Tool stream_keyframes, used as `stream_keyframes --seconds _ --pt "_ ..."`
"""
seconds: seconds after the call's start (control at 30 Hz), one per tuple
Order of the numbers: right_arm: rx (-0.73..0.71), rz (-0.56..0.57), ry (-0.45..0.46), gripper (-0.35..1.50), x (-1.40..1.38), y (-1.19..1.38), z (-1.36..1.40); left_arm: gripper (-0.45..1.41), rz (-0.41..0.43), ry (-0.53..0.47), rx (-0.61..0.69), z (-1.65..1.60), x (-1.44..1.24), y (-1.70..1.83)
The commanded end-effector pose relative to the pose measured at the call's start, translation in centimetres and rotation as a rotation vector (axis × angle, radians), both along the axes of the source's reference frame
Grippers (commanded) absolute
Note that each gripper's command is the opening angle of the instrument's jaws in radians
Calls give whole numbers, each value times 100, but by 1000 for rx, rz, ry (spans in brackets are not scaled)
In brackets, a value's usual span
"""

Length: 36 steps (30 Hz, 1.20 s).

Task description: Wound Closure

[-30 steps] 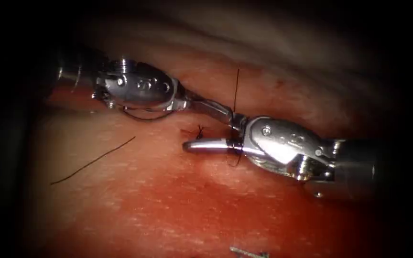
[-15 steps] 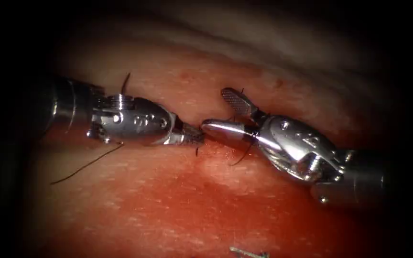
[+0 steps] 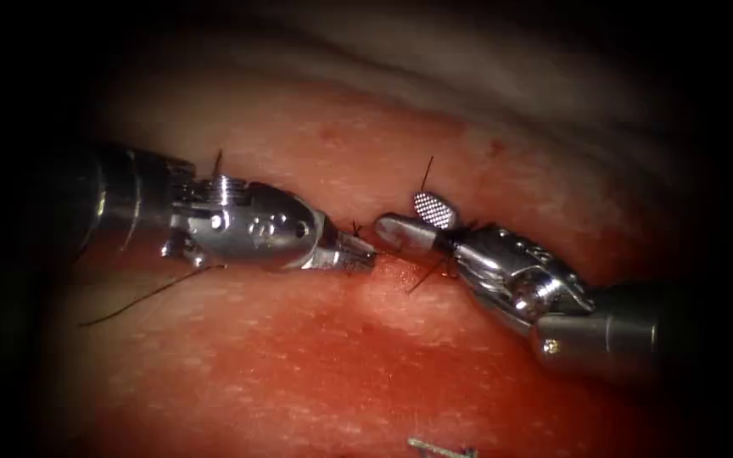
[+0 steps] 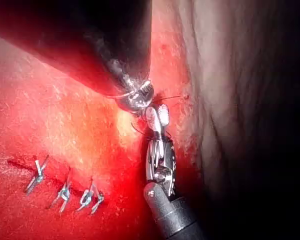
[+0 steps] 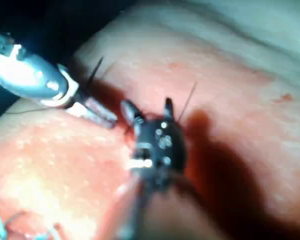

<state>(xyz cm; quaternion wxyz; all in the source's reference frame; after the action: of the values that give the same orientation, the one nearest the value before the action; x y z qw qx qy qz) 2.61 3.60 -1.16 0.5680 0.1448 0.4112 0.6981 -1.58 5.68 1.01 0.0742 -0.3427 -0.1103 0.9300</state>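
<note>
Two tools are meeting tip to tip over the tissue (image 3: 316, 356), with a small dark knot (image 3: 355, 230) of thread sitting right between them — that gap is the relation that matters. The left tool (image 3: 358, 253) is reaching in from the left along a nearly level line, its jaws lying together just beside the knot; whether they are pinching thread I cannot tell. The right tool (image 3: 413, 222) is coming in from the lower right, angled up toward the same spot, with its jaws standing apart: one smooth jaw is pointing at the knot, the ribbed one is lifting away above it, and nothing is lying between them. Both tips are about equally near the knot.

Short thread ends (image 3: 426, 174) are sticking up and out around the right tool's jaws, and a longer loose strand (image 3: 142, 297) is trailing across the tissue below the left tool. Part of the needle is visible to me, sticking up behind the left tool. Several finished stitches (image 4: 65, 190) are sitting in a row well apart from the tools in the left wrist view.
</note>
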Motion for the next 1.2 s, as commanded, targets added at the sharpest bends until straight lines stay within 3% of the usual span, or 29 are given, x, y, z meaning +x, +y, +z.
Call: stream_keyframes --seconds 0.03,0.17,0.93,1.2 --pt "3 3 0 81 5 -1 9 -35 -2 1 3 8 -8 -4" --pt "14 26 -7 81 1 2 10 -35 -2 6 4 13 -18 3" --pt "74 99 6 88 3 27 53 -35 13 10 4 35 -14 18" --pt "76 88 25 67 12 26 53 -35 13 16 8 39 -10 20"
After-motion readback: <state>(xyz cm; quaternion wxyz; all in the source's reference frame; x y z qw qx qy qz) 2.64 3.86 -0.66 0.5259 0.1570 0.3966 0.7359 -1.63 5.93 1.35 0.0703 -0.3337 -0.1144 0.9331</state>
